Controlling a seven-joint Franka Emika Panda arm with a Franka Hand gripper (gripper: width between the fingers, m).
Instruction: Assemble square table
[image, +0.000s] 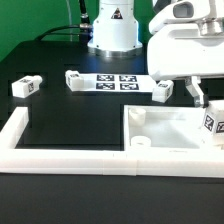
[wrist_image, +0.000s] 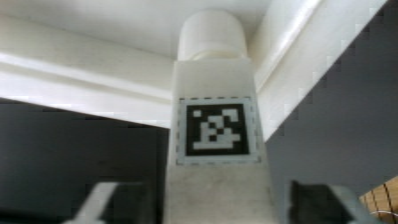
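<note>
The white square tabletop (image: 160, 128) lies at the exterior view's right, against the border wall. One white leg (image: 212, 124) with a tag stands at its right edge, under my gripper (image: 199, 100). In the wrist view this leg (wrist_image: 215, 110) fills the middle, its round peg end pointing away and the tag facing the camera. My gripper (wrist_image: 215, 206) is open, one finger on each side of the leg with a dark gap on both sides. Three more legs lie on the table: one at the left (image: 27, 86), one by the marker board's left end (image: 75, 77), one by its right end (image: 163, 91).
The marker board (image: 116, 82) lies flat in the middle, in front of the robot base (image: 111, 30). A long low white border wall (image: 70, 155) runs along the front and turns up the left side (image: 18, 128). The table is black.
</note>
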